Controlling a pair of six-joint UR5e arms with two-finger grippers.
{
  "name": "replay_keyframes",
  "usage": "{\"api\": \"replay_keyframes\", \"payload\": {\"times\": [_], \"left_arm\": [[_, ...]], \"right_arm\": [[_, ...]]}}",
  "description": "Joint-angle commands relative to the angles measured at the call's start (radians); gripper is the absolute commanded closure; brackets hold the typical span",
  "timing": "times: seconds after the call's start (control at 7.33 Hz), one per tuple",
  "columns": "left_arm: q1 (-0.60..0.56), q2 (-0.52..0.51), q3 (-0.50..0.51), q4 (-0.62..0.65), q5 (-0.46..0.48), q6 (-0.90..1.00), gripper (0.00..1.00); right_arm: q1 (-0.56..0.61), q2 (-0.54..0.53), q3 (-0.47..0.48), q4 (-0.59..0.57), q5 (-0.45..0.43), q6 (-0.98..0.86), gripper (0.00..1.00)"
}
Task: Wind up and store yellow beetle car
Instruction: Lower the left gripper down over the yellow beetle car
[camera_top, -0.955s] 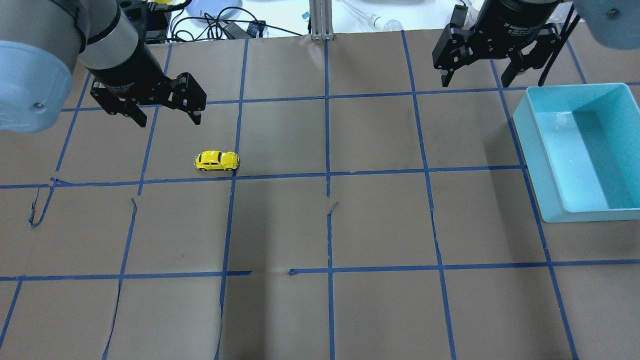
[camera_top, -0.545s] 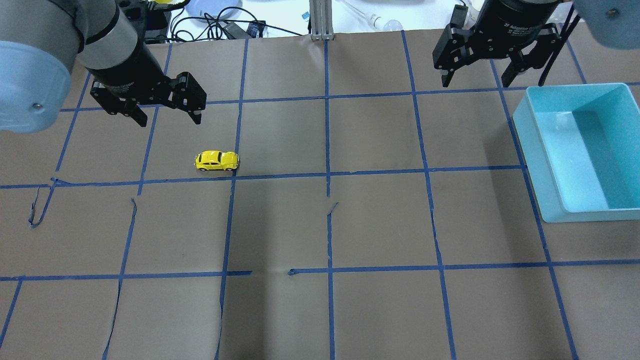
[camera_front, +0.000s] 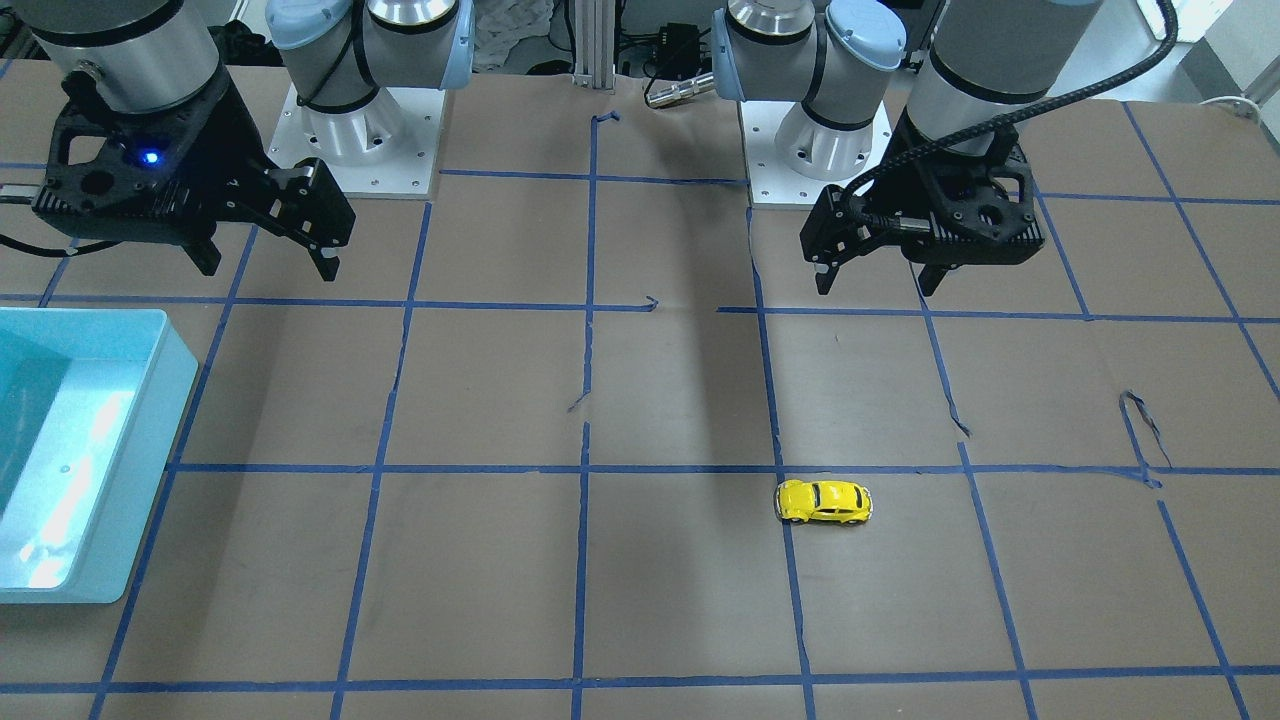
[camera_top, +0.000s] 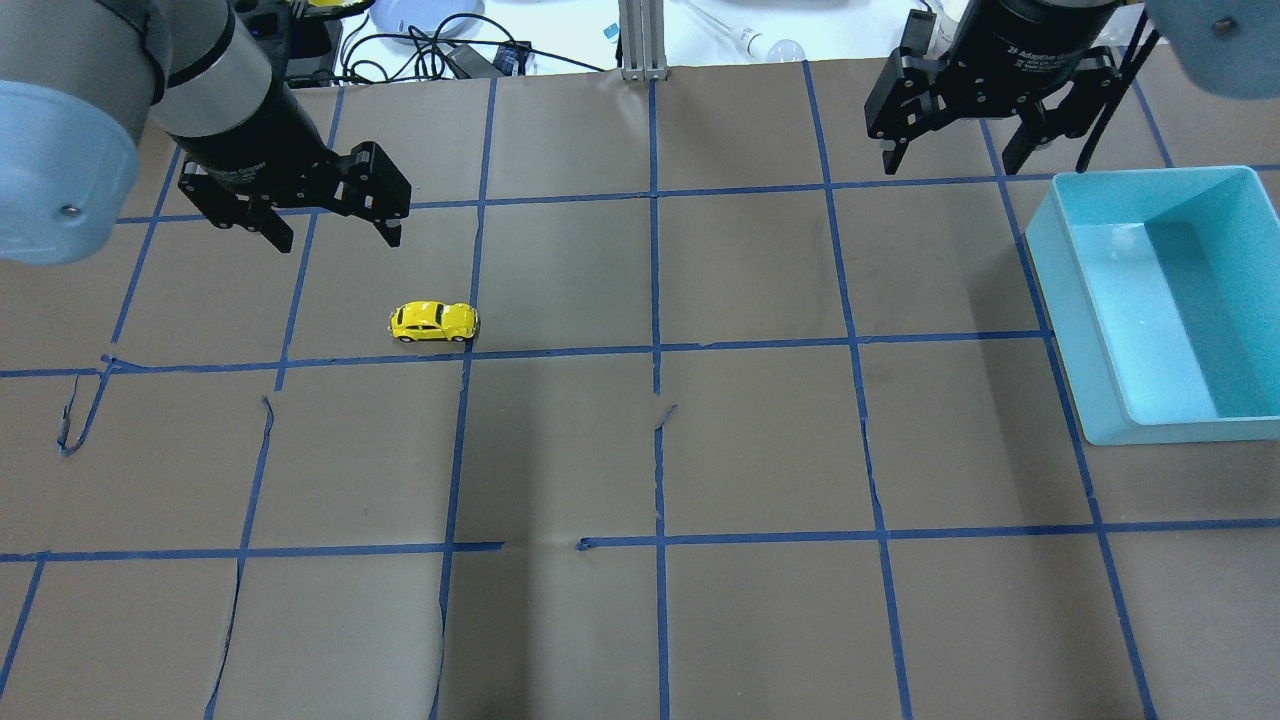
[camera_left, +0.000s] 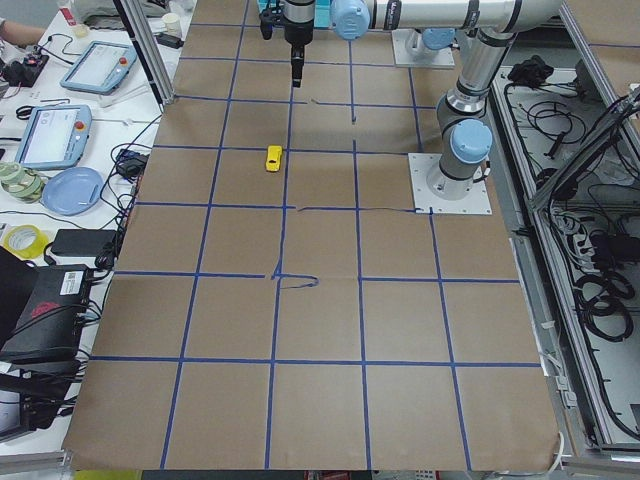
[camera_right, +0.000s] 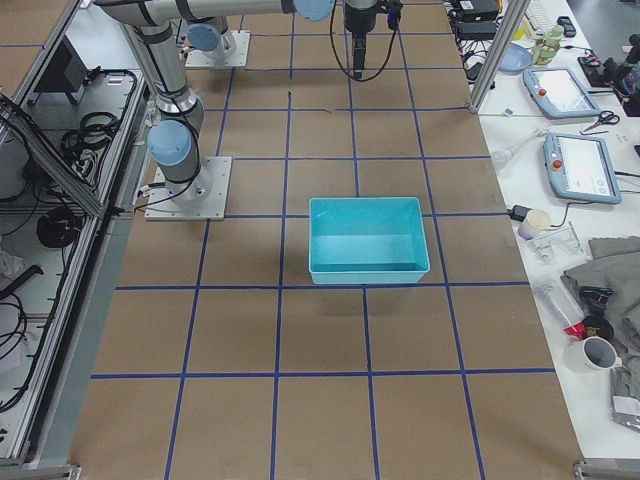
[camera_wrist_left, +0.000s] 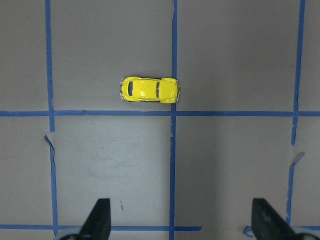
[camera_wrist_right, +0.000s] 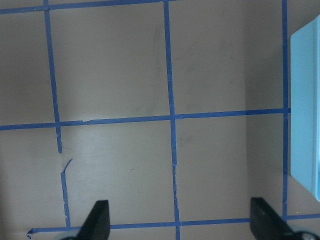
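The yellow beetle car (camera_top: 434, 322) stands on its wheels on the brown paper, left of centre, just above a blue tape line. It also shows in the front view (camera_front: 824, 502), the left side view (camera_left: 273, 158) and the left wrist view (camera_wrist_left: 149, 90). My left gripper (camera_top: 338, 238) hangs open and empty above the table, behind and left of the car; it also shows in the front view (camera_front: 873, 285). My right gripper (camera_top: 950, 158) is open and empty at the back right, near the bin; it also shows in the front view (camera_front: 268, 268).
A light blue open bin (camera_top: 1060, 330) sits at the table's right edge, also in the front view (camera_front: 170, 400) and the right side view (camera_right: 368, 206). Blue tape lines grid the paper, with torn slits. Cables and clutter lie beyond the back edge.
My left arm has drifted very slightly back and left. The car and my right gripper have not moved.
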Motion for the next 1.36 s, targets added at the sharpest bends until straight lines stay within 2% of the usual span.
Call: {"api": "replay_keyframes", "payload": {"times": [0.0,0.82,1.23], "left_arm": [[-0.001,-0.001,0.0,0.0,0.0,0.0,0.0],[-0.003,-0.007,0.003,0.002,0.007,0.002,0.0],[-0.004,-0.048,0.0,0.041,0.01,0.083,0.0]], "right_arm": [[0.001,0.0,0.0,0.0,-0.002,0.0,0.0],[-0.001,-0.002,0.002,0.0,0.0,0.0,0.0],[0.001,0.0,0.002,0.0,0.0,-0.003,0.0]]}}
